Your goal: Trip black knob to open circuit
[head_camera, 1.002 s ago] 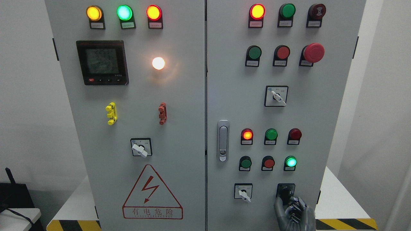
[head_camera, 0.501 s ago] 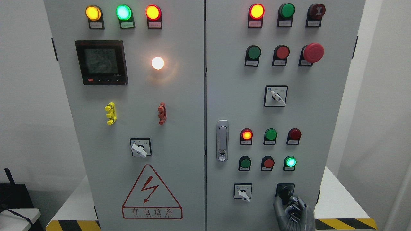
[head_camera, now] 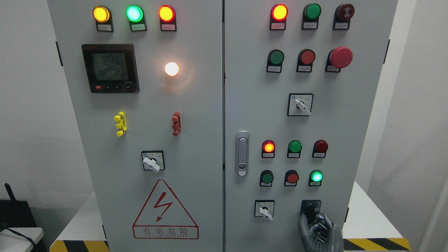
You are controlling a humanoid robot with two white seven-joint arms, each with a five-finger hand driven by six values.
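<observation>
Rising from the bottom edge at about 5 o'clock, the right hand [head_camera: 320, 232] has its metal fingers [head_camera: 303, 224] curled up against the black knob [head_camera: 310, 210], clamped on its lower part. That knob sits in a black square plate at the lower right of the grey cabinet [head_camera: 210, 105], low on the right door.

Counted across both doors: sixteen round lamps and buttons, four on the left door and twelve on the right, one of them a red mushroom button [head_camera: 341, 57] at 1 o'clock. Three white-handled selector switches show: one on the left door [head_camera: 152, 161], one mid right door [head_camera: 300, 104], one just at 9 o'clock of the black knob [head_camera: 264, 209]. One dark meter display [head_camera: 110, 68], one yellow clip [head_camera: 120, 124], one red clip [head_camera: 176, 123], one silver door latch [head_camera: 242, 153] and one red warning triangle [head_camera: 165, 210] complete the panel.

At 3 o'clock of the knob the door's right edge lies near, with bare white desk [head_camera: 371, 217] beyond it. Striped hazard tape [head_camera: 378, 243] runs along the desk's front edge.
</observation>
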